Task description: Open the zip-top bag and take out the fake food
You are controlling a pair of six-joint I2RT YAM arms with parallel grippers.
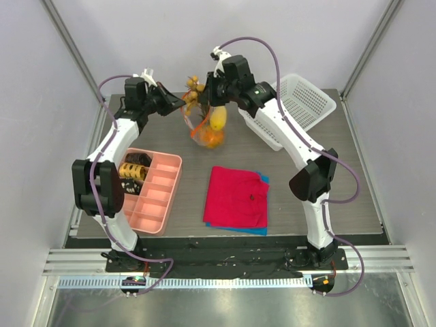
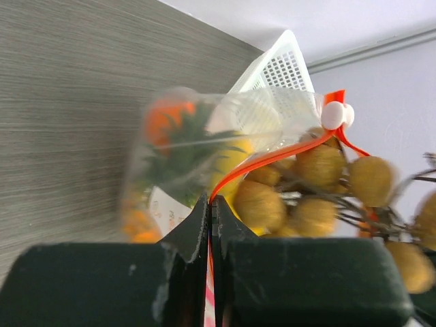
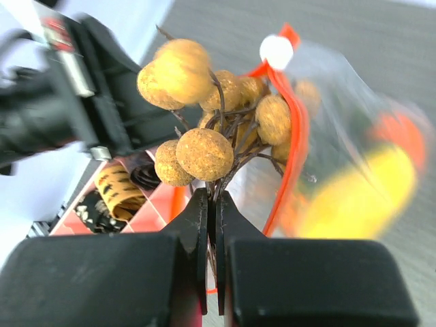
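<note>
The clear zip-top bag hangs in the air above the table's back middle, its orange-red zip strip open. My left gripper is shut on the strip's edge. A pineapple with a green crown, a yellow fruit and orange pieces are inside the bag. My right gripper is shut on the dark stems of a cluster of brownish round fruits, held at the bag's mouth. The cluster also shows in the left wrist view.
A pink divided tray with dark ringed pieces sits at the left. A red cloth over a blue one lies at the middle front. A white mesh basket stands tilted at the back right.
</note>
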